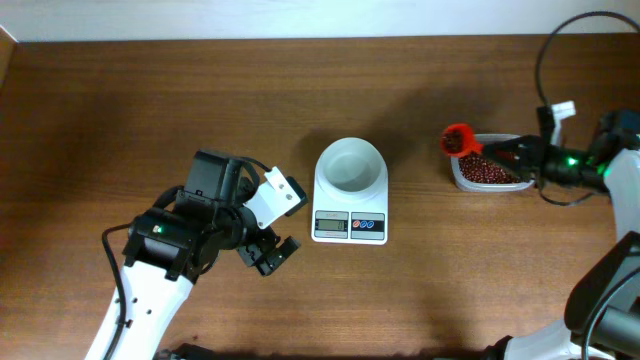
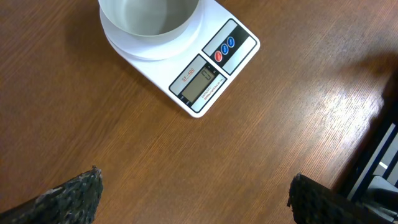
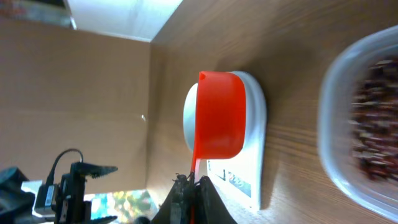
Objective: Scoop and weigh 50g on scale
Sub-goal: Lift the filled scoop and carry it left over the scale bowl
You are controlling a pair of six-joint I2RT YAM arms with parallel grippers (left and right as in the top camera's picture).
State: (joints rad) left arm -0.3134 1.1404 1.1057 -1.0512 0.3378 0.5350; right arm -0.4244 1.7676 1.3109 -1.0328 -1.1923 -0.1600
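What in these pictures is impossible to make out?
The scale, left wrist view: display digits too faint to read; overhead, too small.
The orange scoop, right wrist view: only its outside shows, hiding any contents.
The beans, right wrist view: blurred, cut off by the right edge.

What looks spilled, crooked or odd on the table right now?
Nothing stands out: the beans sit inside the clear container, none loose on the table, and the scale sits flat and empty.
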